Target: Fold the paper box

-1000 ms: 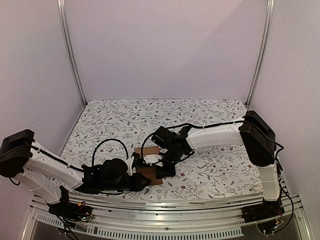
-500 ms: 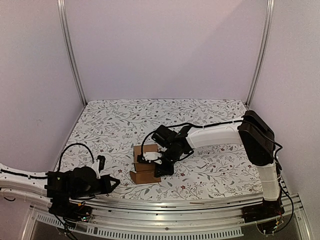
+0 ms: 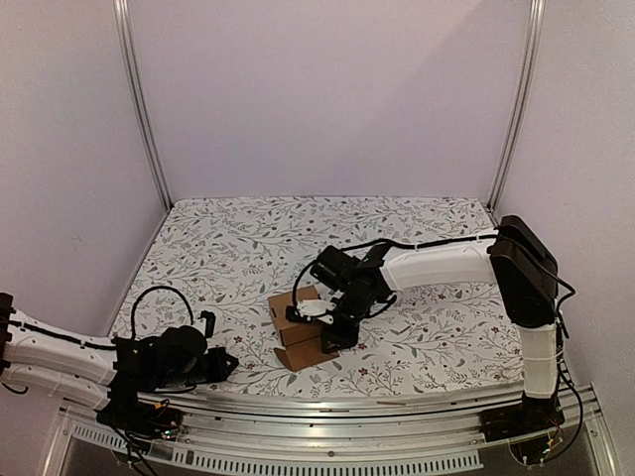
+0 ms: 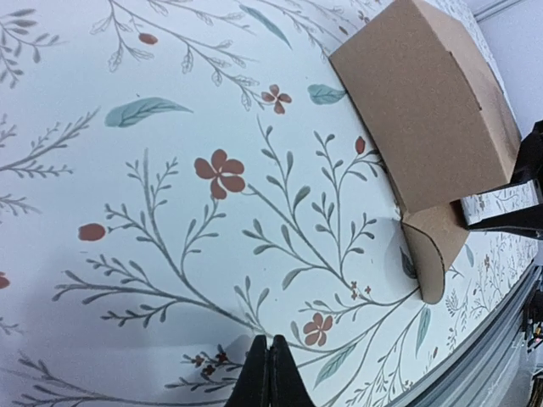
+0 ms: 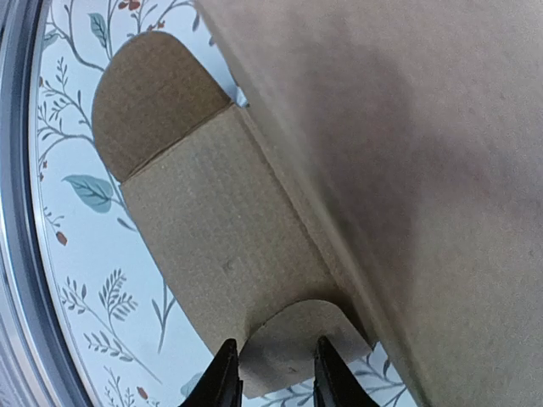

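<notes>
The paper box (image 3: 296, 315) is a brown cardboard carton lying on the flowered table, with a loose end flap (image 3: 301, 355) toward the near edge. My right gripper (image 3: 330, 337) is at the box's right near corner. In the right wrist view its jaws (image 5: 273, 375) stand a little apart, with a small rounded flap (image 5: 297, 339) behind the fingertips and the box wall (image 5: 407, 153) close above. My left gripper (image 3: 224, 365) is shut and empty, low over the table, left of the box. The left wrist view shows the box (image 4: 424, 102) far from its fingertips (image 4: 269, 373).
The table's metal front rail (image 3: 327, 407) runs just near of both grippers. The flowered cloth (image 3: 248, 238) stretches back to the rear wall, with upright posts at the left (image 3: 139, 109) and right (image 3: 516, 109).
My left arm has pulled back from the box to the near left and lowered. The box has turned and shifted slightly right with the right gripper at it.
</notes>
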Controlling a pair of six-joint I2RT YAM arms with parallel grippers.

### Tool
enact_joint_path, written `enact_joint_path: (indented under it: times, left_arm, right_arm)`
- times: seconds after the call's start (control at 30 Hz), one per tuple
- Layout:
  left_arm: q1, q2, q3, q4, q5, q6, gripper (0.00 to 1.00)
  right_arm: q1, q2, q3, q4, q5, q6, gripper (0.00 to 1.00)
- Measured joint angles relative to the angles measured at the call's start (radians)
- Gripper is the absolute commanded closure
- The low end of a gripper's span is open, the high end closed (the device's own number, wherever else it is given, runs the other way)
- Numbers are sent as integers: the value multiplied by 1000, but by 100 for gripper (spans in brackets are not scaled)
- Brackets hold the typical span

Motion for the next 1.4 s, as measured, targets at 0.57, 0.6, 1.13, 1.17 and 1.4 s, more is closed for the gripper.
enact_joint_path:
  times: [0.57,0.6,1.13,1.17,1.4]
  left_arm:
    - [4,371,127,319,142,72,100]
    - [3,378,132,324,147,74,100]
    - [-16,552,275,399,233,116,100]
    - [-16,567,285,407,237,117,100]
    - [-16,665,344,433,261,129,100]
  right_arm:
    - [-20,-191,132,-204,68,-86,60]
    - [-25,-187,148,-204,79,-102,60]
    - [-49,-11,199,-106,141,-197,62]
    - [-49,-11,198,-102,139,-196,62]
    - [-49,-11,187,-78,125,-191,62]
